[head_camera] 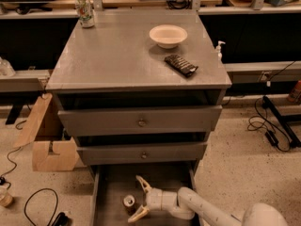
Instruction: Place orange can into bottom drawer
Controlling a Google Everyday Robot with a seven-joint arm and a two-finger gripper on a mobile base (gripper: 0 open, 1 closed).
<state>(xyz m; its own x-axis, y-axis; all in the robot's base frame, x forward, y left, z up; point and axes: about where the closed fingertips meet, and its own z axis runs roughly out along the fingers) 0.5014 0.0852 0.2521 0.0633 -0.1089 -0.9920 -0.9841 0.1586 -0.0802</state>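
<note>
Centre of the floor, cabinet (117,55): two knobbed upper drawers shut, no part in the job.
Bottom drawer (113,187): pulled out at floor level, grey tray exposed, can already inside.
Arm (207,211): reaching in from the lower right, low over the tray.
Gripper (135,199): inside the drawer, fingers spread wide, clamping nothing.
Orange can (129,201): upright on the drawer floor, silver top up, between the spread fingers; contact with them impossible to tell. Placement judged as good as done; left, probably, only drawing clear without tipping it.
</note>
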